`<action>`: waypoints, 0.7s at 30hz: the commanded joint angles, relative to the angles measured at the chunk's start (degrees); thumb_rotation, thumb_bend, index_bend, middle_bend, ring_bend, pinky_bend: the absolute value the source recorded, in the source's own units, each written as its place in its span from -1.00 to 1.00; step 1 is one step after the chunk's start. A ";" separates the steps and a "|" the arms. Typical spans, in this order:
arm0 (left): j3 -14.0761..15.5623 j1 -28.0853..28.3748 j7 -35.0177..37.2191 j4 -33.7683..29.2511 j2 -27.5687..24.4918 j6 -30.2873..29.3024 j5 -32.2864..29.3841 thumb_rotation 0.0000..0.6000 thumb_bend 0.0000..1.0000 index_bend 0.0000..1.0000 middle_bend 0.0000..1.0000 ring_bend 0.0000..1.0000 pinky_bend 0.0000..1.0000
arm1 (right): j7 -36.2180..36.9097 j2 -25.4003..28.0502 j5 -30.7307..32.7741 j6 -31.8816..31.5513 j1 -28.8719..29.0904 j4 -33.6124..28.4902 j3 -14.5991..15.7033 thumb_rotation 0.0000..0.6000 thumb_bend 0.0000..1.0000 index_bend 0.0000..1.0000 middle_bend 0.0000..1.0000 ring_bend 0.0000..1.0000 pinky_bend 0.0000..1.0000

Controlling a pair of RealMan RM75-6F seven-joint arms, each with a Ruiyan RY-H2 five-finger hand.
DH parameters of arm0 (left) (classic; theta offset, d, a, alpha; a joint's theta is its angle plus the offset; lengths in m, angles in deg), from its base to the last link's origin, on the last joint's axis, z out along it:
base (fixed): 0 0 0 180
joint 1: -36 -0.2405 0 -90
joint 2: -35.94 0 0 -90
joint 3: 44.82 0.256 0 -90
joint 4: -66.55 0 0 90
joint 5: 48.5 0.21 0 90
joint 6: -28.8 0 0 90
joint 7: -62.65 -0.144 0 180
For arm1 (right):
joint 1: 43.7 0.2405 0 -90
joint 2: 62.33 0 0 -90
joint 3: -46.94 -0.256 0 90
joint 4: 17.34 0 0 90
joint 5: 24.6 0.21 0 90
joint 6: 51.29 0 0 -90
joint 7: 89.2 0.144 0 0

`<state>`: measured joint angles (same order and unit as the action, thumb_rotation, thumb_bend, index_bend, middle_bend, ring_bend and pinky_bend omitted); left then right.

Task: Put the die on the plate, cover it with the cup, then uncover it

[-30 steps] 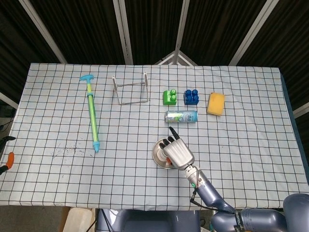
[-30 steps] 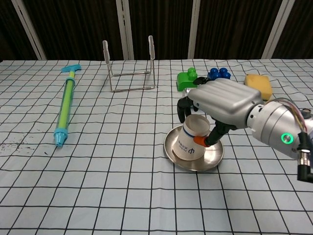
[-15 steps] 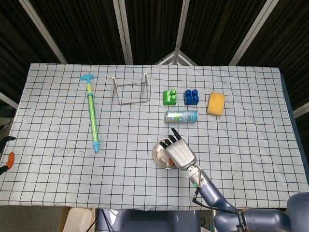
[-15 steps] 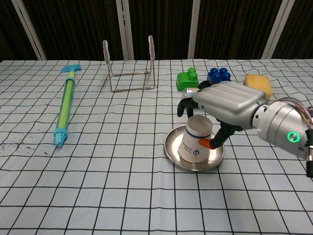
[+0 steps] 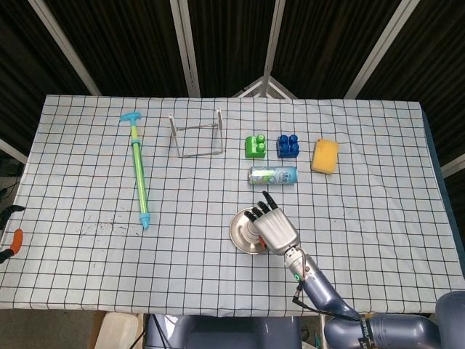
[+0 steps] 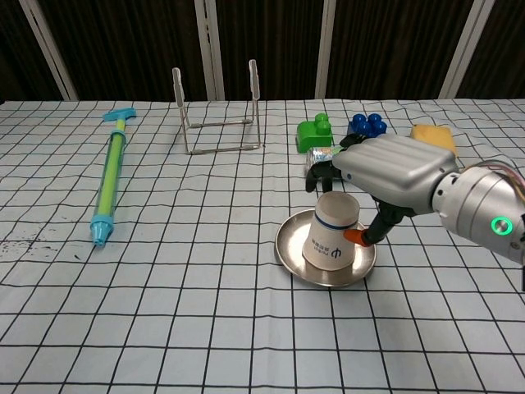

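A white paper cup [image 6: 331,238] stands upside down on the round metal plate [image 6: 286,253] near the table's front middle. No die shows in either view. My right hand [image 6: 395,170] hovers over and to the right of the cup, fingers spread behind its top, and the orange-tipped thumb lies right beside the cup's right side. Seen from the head view, the right hand [image 5: 275,227] covers most of the cup and the right part of the plate [image 5: 237,230]. My left hand's fingers show at the left edge of the head view.
A drink can [image 6: 321,154] lies just behind the hand. Behind it sit a green block [image 6: 316,131], a blue block [image 6: 367,125] and a yellow sponge [image 6: 433,134]. A wire rack [image 6: 217,111] stands at the back middle, and a green-blue water pump toy [image 6: 109,176] lies at the left.
The cup has gone from tilted in the right hand's grip to standing mouth-down on the plate. The hand's fingers have opened and the hand has shifted slightly to the right.
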<state>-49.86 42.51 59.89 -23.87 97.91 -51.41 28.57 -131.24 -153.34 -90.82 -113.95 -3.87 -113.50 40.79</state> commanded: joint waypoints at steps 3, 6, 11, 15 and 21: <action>0.04 -0.02 -0.16 -0.09 0.02 -0.12 0.10 1.00 0.35 -0.44 -1.00 -1.00 -0.81 | 0.00 -0.01 -0.14 -0.15 0.02 0.44 0.02 1.00 -0.36 -0.35 -0.18 -0.59 -1.00; 0.02 -0.05 -0.17 -0.09 0.01 -0.11 -0.01 1.00 0.35 -0.44 -1.00 -1.00 -0.81 | 0.17 0.05 -0.13 -0.02 0.00 0.71 0.18 1.00 -0.36 -0.31 -0.15 -0.57 -1.00; 0.08 0.04 -0.33 -0.13 0.04 0.01 0.08 1.00 0.35 -0.44 -1.00 -1.00 -0.81 | 0.54 0.09 -0.10 0.18 -0.06 0.91 0.37 1.00 -0.36 -0.22 -0.05 -0.52 -1.00; 0.14 0.06 -0.44 -0.15 0.06 0.06 0.13 1.00 0.35 -0.43 -1.00 -1.00 -0.81 | 0.78 0.05 -0.34 0.13 -0.08 1.09 0.44 1.00 -0.36 -0.12 0.03 -0.47 -1.00; 0.14 0.00 -0.31 -0.18 0.02 -0.10 0.22 1.00 0.35 -0.42 -1.00 -1.00 -0.81 | 1.69 0.18 -1.34 -0.11 -0.32 1.40 0.81 1.00 -0.21 0.07 0.13 -0.40 -1.00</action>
<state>-49.72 42.51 59.57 -24.05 97.93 -51.51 28.79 -129.73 -153.19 -91.94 -114.00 -4.13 -112.17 41.51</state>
